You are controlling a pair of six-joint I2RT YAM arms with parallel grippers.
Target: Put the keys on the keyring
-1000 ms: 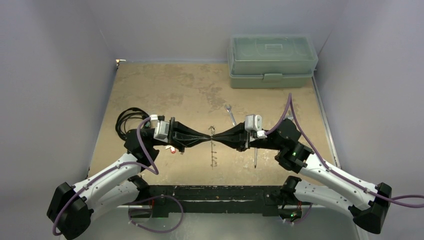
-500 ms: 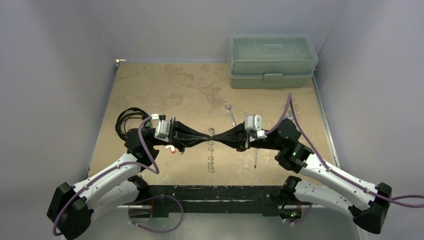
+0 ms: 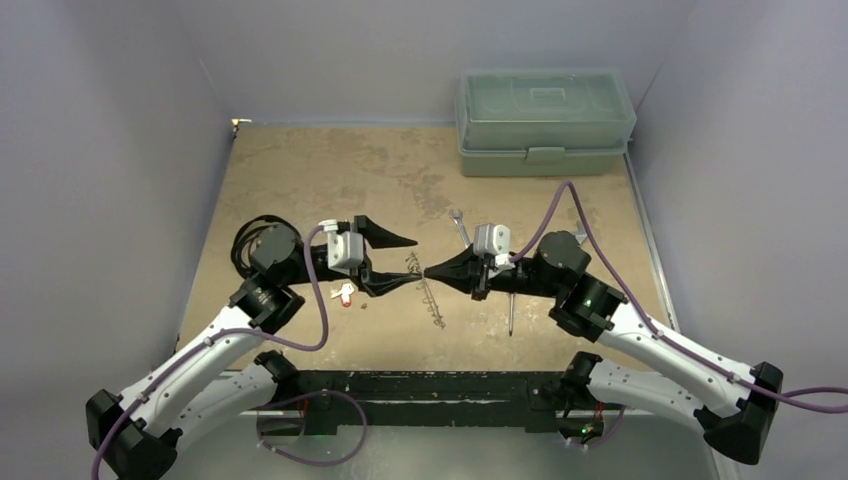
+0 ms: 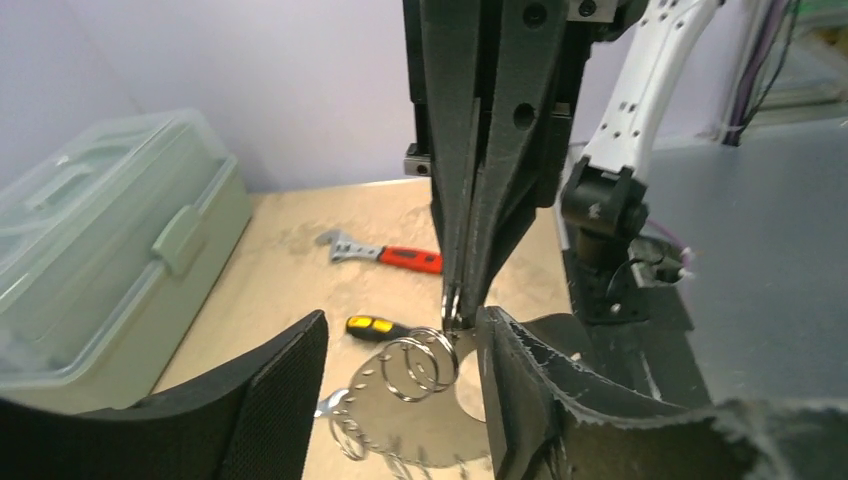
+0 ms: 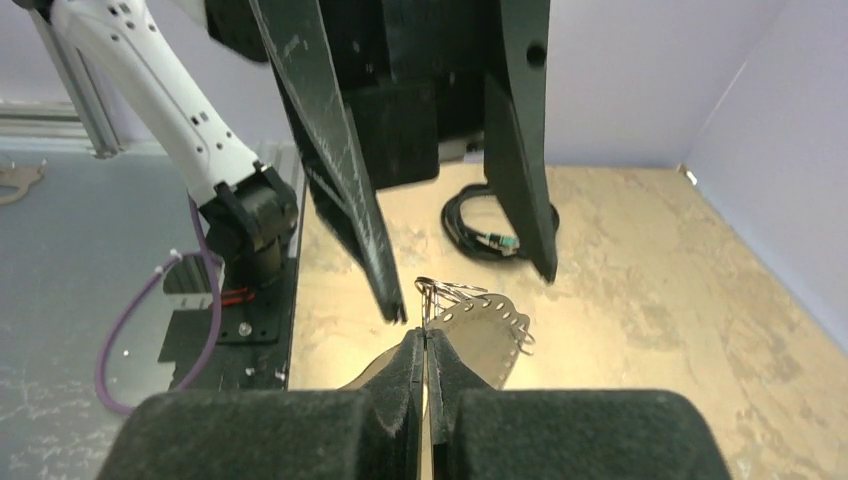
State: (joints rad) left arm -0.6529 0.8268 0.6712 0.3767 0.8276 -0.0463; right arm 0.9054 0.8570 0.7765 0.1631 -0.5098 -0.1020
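Observation:
The keyring [image 3: 431, 296] is a thin silvery oval piece with holes round its rim and small wire rings through them. It hangs above the table from my right gripper [image 3: 428, 271], which is shut on its upper edge [image 5: 425, 335]. The keyring [image 5: 482, 330] shows just past those tips. My left gripper [image 3: 412, 260] stands open, one finger on each side of the keyring [image 4: 400, 425] without touching it, its own point [image 4: 405, 325] just above two rings. A key with a red tag [image 3: 345, 294] lies on the table below the left wrist.
A green lidded toolbox [image 3: 545, 120] stands at the back right. A coiled black cable [image 3: 250, 240] lies at the left. A small spanner [image 3: 461, 228], a red-handled wrench [image 4: 385, 255] and a screwdriver [image 3: 511, 312] lie near the right gripper.
My left gripper has let go of the keyring and opened. The right gripper keeps its hold and has turned slightly; the keyring has swung.

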